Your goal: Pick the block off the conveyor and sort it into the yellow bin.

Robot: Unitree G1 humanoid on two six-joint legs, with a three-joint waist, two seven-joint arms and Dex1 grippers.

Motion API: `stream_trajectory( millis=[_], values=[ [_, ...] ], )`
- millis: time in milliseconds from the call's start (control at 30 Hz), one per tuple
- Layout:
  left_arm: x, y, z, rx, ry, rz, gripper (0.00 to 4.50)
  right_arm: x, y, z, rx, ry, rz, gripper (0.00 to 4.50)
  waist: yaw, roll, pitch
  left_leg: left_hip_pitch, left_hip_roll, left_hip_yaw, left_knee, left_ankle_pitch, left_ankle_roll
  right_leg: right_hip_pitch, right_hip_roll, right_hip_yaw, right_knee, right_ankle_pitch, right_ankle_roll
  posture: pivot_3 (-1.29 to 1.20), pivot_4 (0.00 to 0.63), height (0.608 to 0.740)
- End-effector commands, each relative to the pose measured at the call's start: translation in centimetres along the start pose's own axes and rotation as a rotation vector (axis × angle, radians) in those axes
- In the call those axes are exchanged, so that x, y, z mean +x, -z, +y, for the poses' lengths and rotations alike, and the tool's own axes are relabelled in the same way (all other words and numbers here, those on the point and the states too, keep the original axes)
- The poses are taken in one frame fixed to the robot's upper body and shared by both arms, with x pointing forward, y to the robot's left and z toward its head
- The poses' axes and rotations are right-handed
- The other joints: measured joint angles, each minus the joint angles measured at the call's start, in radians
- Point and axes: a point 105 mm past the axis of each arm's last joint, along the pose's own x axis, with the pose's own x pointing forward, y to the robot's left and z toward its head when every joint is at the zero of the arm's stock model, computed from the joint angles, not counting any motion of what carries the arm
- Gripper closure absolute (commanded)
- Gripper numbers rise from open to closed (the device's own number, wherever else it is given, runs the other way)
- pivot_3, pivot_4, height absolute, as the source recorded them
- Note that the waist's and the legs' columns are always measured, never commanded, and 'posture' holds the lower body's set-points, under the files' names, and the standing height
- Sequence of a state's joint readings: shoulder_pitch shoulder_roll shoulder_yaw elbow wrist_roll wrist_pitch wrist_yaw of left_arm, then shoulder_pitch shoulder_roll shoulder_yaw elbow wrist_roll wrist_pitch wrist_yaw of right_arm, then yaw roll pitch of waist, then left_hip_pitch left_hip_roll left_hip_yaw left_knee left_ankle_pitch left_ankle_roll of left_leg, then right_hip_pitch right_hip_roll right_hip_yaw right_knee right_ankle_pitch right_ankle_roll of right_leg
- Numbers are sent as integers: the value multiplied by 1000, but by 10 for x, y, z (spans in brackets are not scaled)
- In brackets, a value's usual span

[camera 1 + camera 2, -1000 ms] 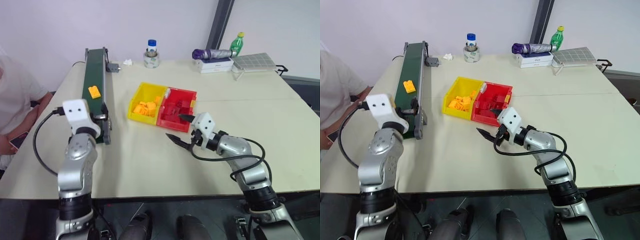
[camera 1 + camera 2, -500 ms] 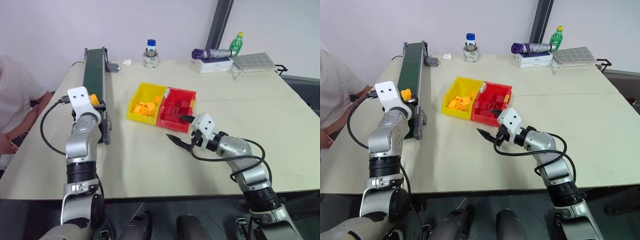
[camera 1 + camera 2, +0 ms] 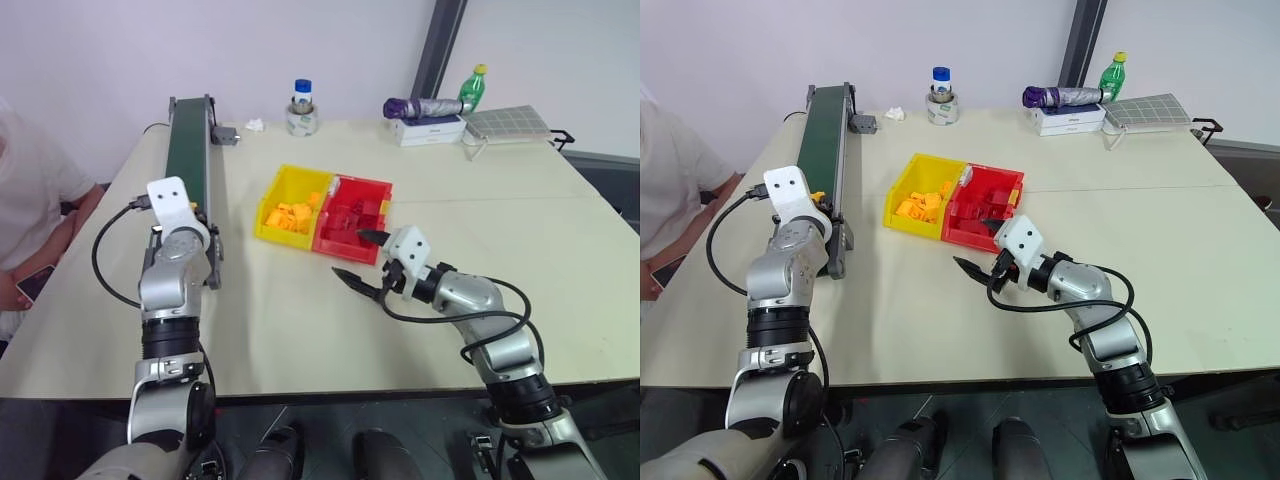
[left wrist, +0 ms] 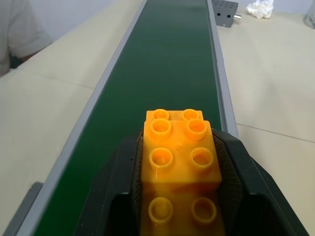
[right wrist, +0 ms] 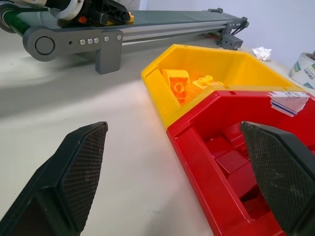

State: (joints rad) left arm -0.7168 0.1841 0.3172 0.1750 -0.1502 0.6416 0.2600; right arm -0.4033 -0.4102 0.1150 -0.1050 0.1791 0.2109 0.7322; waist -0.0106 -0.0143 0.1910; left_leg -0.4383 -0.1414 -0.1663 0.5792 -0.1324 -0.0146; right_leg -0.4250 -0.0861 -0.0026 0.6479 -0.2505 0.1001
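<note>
One block (image 4: 179, 162) pinched in left hand (image 4: 179, 196), low over belt (image 4: 167, 64). Right hand (image 3: 362, 255) spread, idle near red bin (image 3: 352, 222). Advice: lift straight up off belt before swinging, keep pinch firm, cross bare surface (image 3: 300, 310), release low over yellow bin (image 3: 292, 213). Count: two bins, one belt, several orange blocks already in yellow bin.

Pale, cream-coloured rectangular tabletop (image 3: 480, 190) spanning the scene. Beyond its far edge, a plain white wall (image 3: 300, 40); far right, a dark grey upright post (image 3: 441, 45) against it. Even, soft light throughout.
</note>
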Motion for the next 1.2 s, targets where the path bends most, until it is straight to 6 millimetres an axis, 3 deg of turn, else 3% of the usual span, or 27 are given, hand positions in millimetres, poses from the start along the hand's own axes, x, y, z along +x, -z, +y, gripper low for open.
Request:
stream_trajectory(
  millis=[33, 100, 233, 333, 433, 600, 633, 800, 833, 1033, 1200],
  values=[
    [-11, -45, -20, -110, 133, -184, 3140, 1, -14, -1, -36, -1, -47, 0, 0, 0, 0, 0, 0, 0, 0, 0, 0, 0, 0, 0, 0, 0, 0, 0, 150, 740],
    [-16, -54, -32, -132, 214, -232, 3140, 2, -15, -1, -36, -1, -47, 0, 1, 0, 0, 0, 0, 0, 0, 0, 0, 0, 0, 0, 0, 0, 0, 0, 150, 740],
    [-35, -62, -81, -67, 479, -301, 3140, 3, -16, -2, -39, 0, -51, 0, 3, 0, 0, 0, 0, 0, 0, 0, 0, 0, 0, 0, 0, 0, 0, 0, 150, 740],
    [-40, -51, -116, 12, 614, -274, 3140, 3, -16, -3, -41, 1, -51, 0, 3, 0, 0, 0, 0, 0, 1, 0, 0, 1, 0, 0, 0, 0, 0, 0, 150, 740],
    [-36, -41, -139, 41, 674, -241, 3140, 3, -16, -3, -43, 5, -50, 0, 2, 0, 0, 0, 0, 0, 1, 0, 0, 1, 0, 0, 0, 0, 0, 0, 150, 740],
    [-25, -44, -162, 61, 663, -256, 3140, 0, -16, -3, -45, 15, -48, 0, -4, 0, 0, 0, 0, 0, 0, 1, 1, 0, 0, 0, 0, 0, 0, 0, 150, 740],
    [-23, -45, -165, 65, 663, -263, 2640, 0, -16, -4, -45, 18, -47, 0, -3, 0, 0, 0, 0, 0, 0, 1, 2, 0, 0, 0, 0, 0, 0, 0, 150, 740],
    [-13, -47, -167, 75, 613, -267, 284, -2, -15, -3, -46, 28, -43, 0, -1, 0, 0, 0, 0, 0, 0, 1, 2, 0, 0, 0, 0, 0, 1, 0, 150, 740],
    [-13, -48, -169, 59, 627, -263, 40, -3, -15, -3, -45, 30, -42, 0, 0, 0, 0, 0, -1, 0, 0, 1, 2, 0, 0, 0, 0, 1, 2, 0, 150, 740],
    [-28, -57, -163, 21, 757, -329, 40, -3, -15, -3, -45, 35, -42, 0, -5, 0, 0, 0, -1, 0, 0, 1, 2, 0, 0, 0, 0, 1, 2, 0, 150, 740],
    [-51, -50, -127, 4, 889, -311, 40, -5, -16, -4, -42, 44, -46, 0, -11, 0, 0, 0, 0, 0, 0, 1, 2, -1, 0, 1, 1, 1, 1, 0, 150, 740]
  ],
)
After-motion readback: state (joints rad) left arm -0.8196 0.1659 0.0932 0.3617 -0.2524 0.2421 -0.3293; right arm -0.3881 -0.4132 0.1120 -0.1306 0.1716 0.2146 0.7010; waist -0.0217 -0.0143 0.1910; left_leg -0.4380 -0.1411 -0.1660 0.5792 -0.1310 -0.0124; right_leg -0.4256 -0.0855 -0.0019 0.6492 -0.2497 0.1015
